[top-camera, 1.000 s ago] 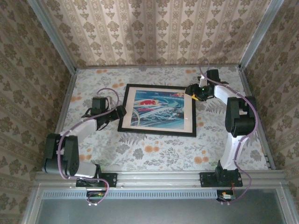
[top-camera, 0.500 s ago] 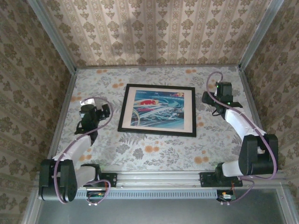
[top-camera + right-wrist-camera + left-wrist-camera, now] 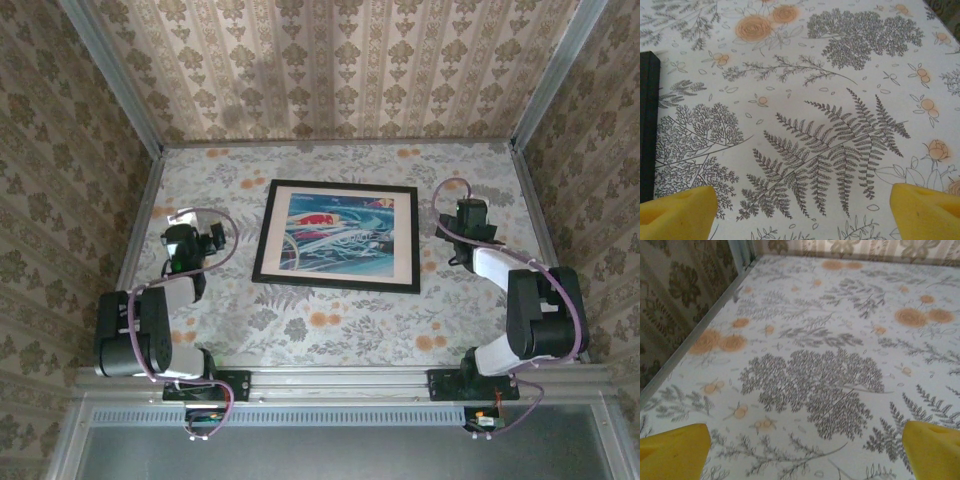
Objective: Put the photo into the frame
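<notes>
The photo (image 3: 337,235) sits inside the black frame (image 3: 343,184), which lies flat at the middle of the floral-covered table (image 3: 330,325). The left gripper (image 3: 805,455) hangs over bare cloth well to the frame's left, its yellow pads (image 3: 675,452) spread wide. The right gripper (image 3: 805,212) is likewise spread, just beside the frame's right edge.

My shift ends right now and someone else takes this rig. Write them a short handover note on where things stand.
Left tool: open, empty, above the table, left of the frame.
Right tool: open, empty, right of the frame, apart from it.
The photo lies picture up inside the frame, flat mid-table; neither tool touches it.
Done: photo looks seated in the frame.
Left: apparently nothing; the fit at the edges is too small to judge.
</notes>
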